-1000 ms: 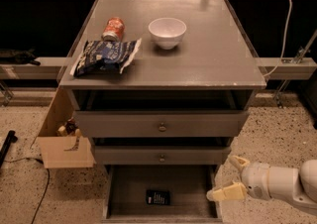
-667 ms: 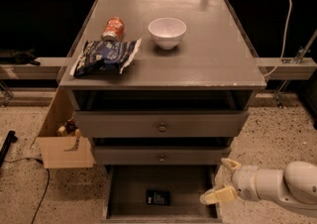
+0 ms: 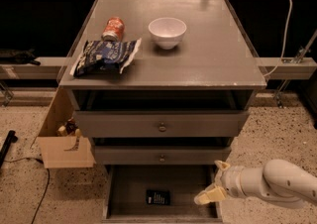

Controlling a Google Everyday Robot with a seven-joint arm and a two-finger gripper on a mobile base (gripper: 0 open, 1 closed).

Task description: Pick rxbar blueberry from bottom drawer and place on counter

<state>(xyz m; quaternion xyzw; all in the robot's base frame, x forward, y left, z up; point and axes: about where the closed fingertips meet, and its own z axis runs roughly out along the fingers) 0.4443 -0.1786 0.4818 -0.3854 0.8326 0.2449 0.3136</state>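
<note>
The gripper [image 3: 214, 182] hangs low at the right front corner of the cabinet, over the right edge of the drawer [image 3: 130, 188], which stands pulled out. Its two pale fingers [image 3: 208, 197] are spread apart with nothing between them, one tip pointing up and the other reaching down toward the drawer's right wall. The white arm [image 3: 277, 182] runs off to the right behind it. The bar [image 3: 158, 197] lies flat on the drawer floor to the left of the gripper and a little lower, apart from it and touching neither finger; it is dark with pale print and sits near the drawer's front, about midway across. Directly above and to the left of the gripper are the two knobbed drawers [image 3: 162, 127], both shut or nearly so. Higher up is the counter [image 3: 213, 54], and on it, well up and to the left of the gripper, stand a white bowl [image 3: 167, 31], a red can [image 3: 113, 28] lying on its side to the left of it, and a crinkled blue-and-white bag [image 3: 105, 56] at the counter's left front edge. Far to the gripper's left, against the cabinet's side, sits an open cardboard box [image 3: 64, 144] on the speckled floor [image 3: 277, 134]. A pale cable [image 3: 286, 20] runs down the right, well above the arm.
</note>
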